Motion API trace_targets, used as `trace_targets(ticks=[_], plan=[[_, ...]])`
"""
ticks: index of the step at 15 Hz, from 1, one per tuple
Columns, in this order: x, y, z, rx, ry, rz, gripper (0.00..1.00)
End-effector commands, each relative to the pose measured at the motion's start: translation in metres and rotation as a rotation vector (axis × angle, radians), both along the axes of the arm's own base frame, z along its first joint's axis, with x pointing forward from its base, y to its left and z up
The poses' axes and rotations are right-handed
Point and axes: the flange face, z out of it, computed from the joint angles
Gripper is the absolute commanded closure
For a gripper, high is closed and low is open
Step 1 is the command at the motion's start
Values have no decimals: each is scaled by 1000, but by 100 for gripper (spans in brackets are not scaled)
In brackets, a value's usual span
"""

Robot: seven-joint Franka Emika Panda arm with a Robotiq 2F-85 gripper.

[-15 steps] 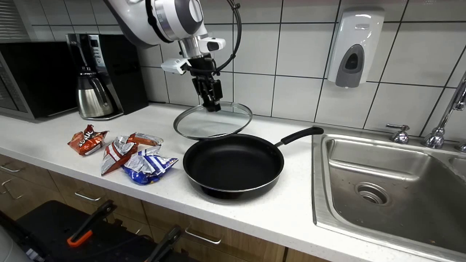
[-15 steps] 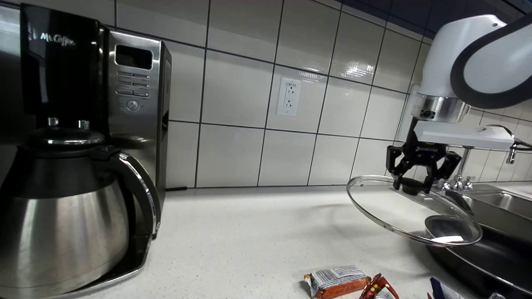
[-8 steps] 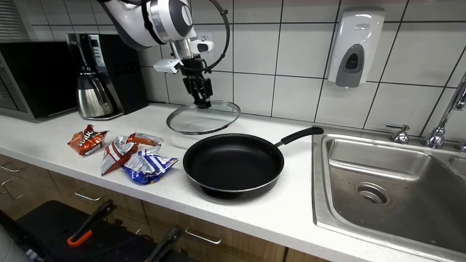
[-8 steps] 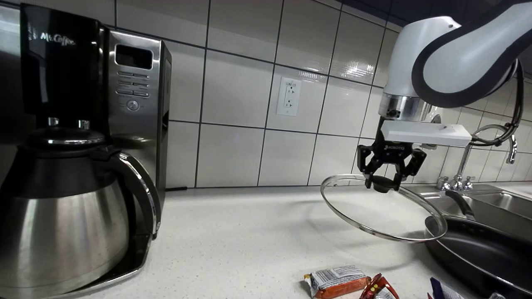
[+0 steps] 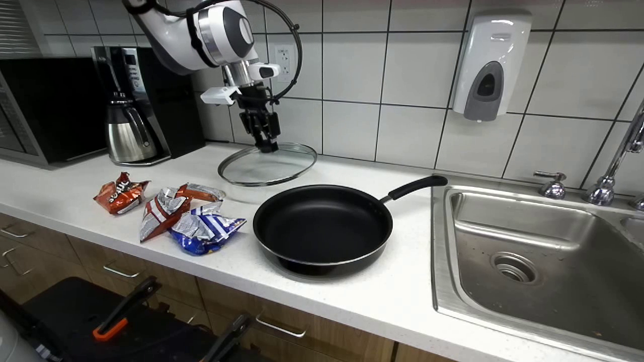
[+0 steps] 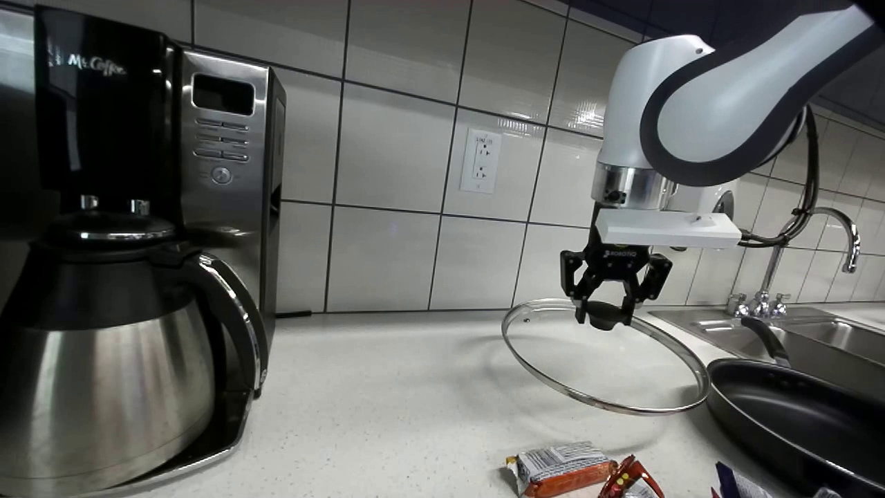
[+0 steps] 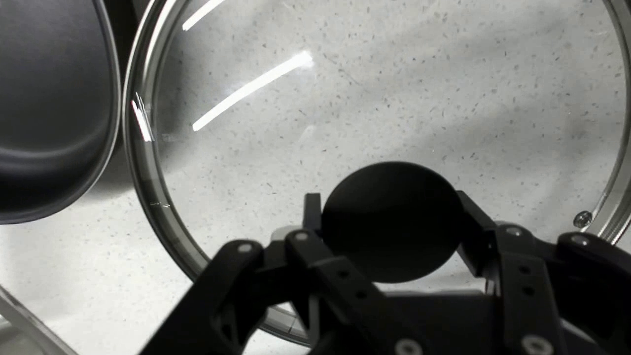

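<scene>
Clamps both jaws on opposite sides of the round black knob (image 7: pixel 392 222), and holds the glass lid (image 5: pixel 275 170) by it, just above the white counter (image 5: pixel 410 281), with soft shadow below! Hangs far and left of the black frying pan (image 5: pixel 322 226), just beside it, too close to call on touching. Reads ROBOTIQ in pale letters across the black gripper (image 6: pixel 605 315), in an exterior view. Now to the far left, to the coffee maker (image 6: pixel 114 131), branded Mr. Coffee in silvery script up top, with a steel carafe (image 6: pixel 110 408) tucked underneath. Back toward the near side, left of the pan: crumpled orange bag (image 5: pixel 122 195) with lettering too creased to make out, then red-and-silver bag (image 5: pixel 163 213), then blue bag (image 5: pixel 206 232), closest to the pan. Look at the small orange packet (image 6: pixel 563 470) at the near edge of an exterior view: pale printed panel, too fine to read. Same again at the wall outlet (image 6: pixel 480 160) on the far side: tiny print along its upper part, beyond reading. And off to the right, past the pan handle (image 5: pixel 410 187), the steel sink (image 5: pixel 445 261).
</scene>
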Motion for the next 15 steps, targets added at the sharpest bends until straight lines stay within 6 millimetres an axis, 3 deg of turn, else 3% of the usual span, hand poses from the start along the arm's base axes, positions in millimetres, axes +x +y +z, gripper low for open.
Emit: trace_targets(ticks=[1, 8, 15], plan=[[18, 1, 6, -9, 17, -8, 61], [36, 4, -17, -21, 48, -8, 61], [35, 13, -31, -8, 69, -11, 61]])
